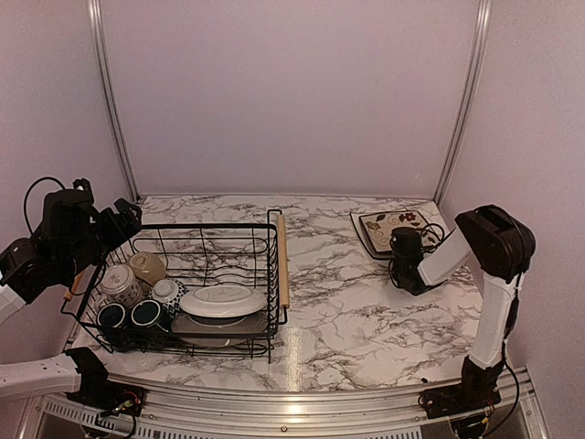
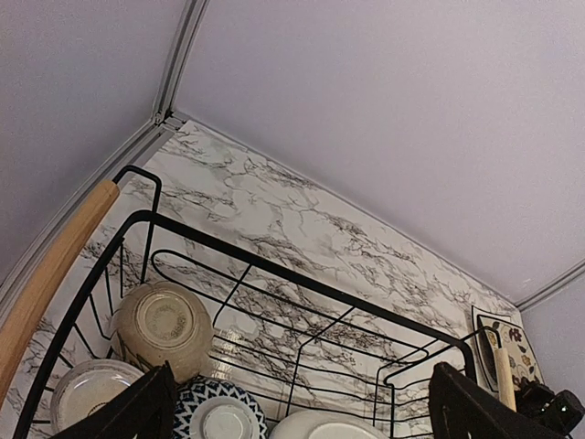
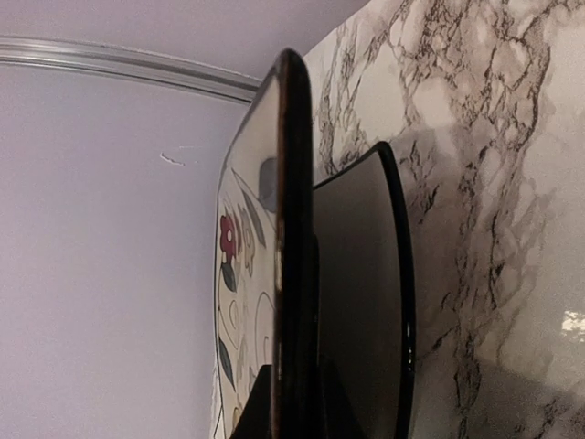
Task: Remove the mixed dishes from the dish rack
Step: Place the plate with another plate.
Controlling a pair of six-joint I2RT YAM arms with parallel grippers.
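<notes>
Clenched on the near edge of the square floral plate point(image 1: 393, 222), our right claw point(image 1: 408, 247) has two dishes out at the far right of the counter point(image 1: 347, 302), while the mugs point(image 1: 146, 314) and white plate point(image 1: 221, 299) wait in the dish rack point(image 1: 272, 274) beneath our wide-open left claw point(image 1: 128, 219).

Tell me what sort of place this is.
Probably a robot test cell staged as a kitchen counter: a marble-patterned tabletop enclosed by plain lilac walls and aluminium rails, a black wire dish rack of mugs and plates, with a left arm and right arm alongside.
</notes>
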